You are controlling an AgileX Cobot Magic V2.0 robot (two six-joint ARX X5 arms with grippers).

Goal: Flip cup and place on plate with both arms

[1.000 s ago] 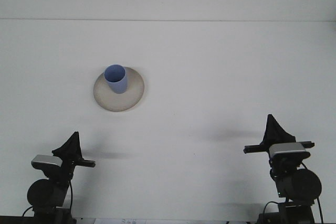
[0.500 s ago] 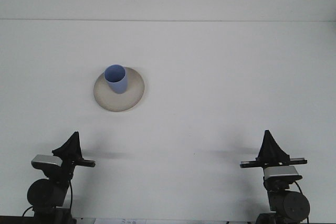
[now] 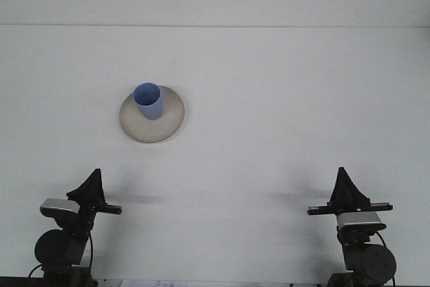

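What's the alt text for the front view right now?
A blue cup stands upright, mouth up, on a round beige plate left of center on a white table. The left end effector and right end effector sit near the table's front edge, apart from the cup.

Cup (image 3: 148, 101) hides plate (image 3: 153, 124) surface at 11 o'clock. Both arm bases cut off at bottom edge. End effector openings indiscernible.

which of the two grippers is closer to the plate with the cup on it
The left gripper. It sits below the plate holding the blue cup; the right gripper is far across the table.
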